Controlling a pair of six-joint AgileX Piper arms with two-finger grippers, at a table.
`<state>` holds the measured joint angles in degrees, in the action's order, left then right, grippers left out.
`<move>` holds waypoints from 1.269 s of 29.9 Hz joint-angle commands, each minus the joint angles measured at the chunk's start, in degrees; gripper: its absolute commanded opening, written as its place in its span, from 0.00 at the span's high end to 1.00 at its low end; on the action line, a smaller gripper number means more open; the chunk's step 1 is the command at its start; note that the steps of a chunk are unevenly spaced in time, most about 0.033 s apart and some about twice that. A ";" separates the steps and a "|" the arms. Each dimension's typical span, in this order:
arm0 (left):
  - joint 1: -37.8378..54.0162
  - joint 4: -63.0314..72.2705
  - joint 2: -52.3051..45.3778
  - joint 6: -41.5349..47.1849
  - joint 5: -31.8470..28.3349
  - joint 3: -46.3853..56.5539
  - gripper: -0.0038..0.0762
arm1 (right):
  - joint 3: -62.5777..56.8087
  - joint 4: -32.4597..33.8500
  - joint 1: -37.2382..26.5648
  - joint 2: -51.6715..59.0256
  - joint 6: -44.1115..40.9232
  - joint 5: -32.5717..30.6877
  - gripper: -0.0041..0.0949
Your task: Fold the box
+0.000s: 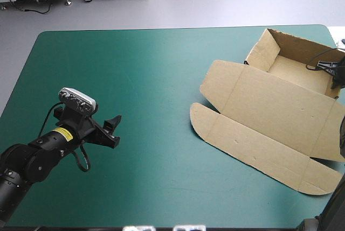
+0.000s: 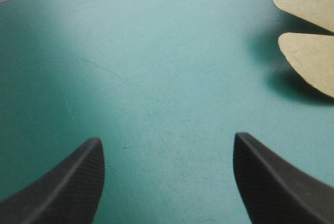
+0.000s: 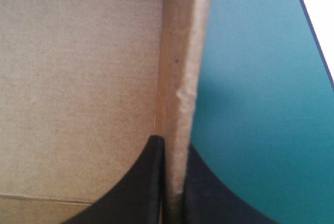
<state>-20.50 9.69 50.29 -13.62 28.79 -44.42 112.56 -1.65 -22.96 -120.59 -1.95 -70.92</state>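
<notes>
The box (image 1: 269,112) is on the right side of the bench (image 1: 135,69), tray walls up, lid flat. Thin board: probably light, stiff, creases easily. Right claw (image 3: 175,148) pinches a tray wall's top edge, a sound hold. Left claw (image 2: 167,145) is spread, well apart from the box.

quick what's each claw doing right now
Left claw: open, empty, over the bare cover.
Right claw: shut on a raised wall of the box.
</notes>
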 commanded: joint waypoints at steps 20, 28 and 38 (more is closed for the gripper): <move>-0.25 0.51 -0.74 0.30 -1.70 -1.55 0.33 | 1.89 -2.71 -0.34 9.79 5.51 -0.70 0.28; -0.25 0.42 -1.04 -1.38 -4.46 -0.60 0.33 | -1.02 -21.94 0.52 22.59 12.62 -0.70 0.57; -0.25 1.79 -11.12 -1.38 -7.54 8.75 0.33 | -31.72 -22.77 20.29 48.04 23.46 11.29 0.96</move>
<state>-20.50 10.41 42.64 -14.91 25.94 -36.03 87.69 -23.62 -8.03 -81.79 18.73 -67.54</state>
